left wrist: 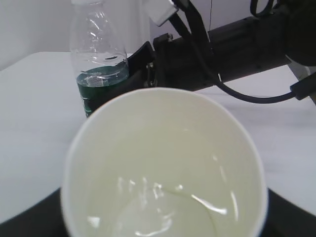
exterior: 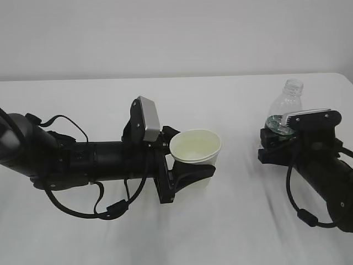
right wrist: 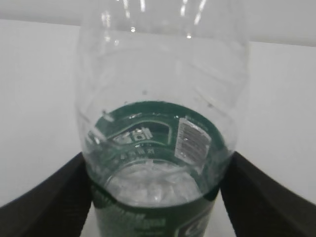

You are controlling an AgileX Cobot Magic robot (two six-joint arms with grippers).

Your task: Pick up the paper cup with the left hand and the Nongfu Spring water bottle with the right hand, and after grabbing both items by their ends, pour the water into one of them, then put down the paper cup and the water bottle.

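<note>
The paper cup (exterior: 196, 146) is upright at the middle, and my left gripper (exterior: 185, 157) is shut on its upper wall. Its cream inside fills the left wrist view, with clear water (left wrist: 158, 212) pooled at the bottom of the cup (left wrist: 165, 148). The uncapped Nongfu Spring water bottle (exterior: 287, 105) stands upright at the right, with a little water (right wrist: 158, 185) in its base. My right gripper (exterior: 276, 138) has a black finger on each side of the bottle's green label (right wrist: 148, 133). No gap shows between fingers and plastic. The bottle (left wrist: 98, 64) also appears beyond the cup.
A white table (exterior: 231, 221) runs under both arms, its far edge meeting a pale wall. The right arm's black body (left wrist: 237, 44) and cable lie to the right of the bottle. The two arms stand apart, with bare tabletop between the cup and the bottle.
</note>
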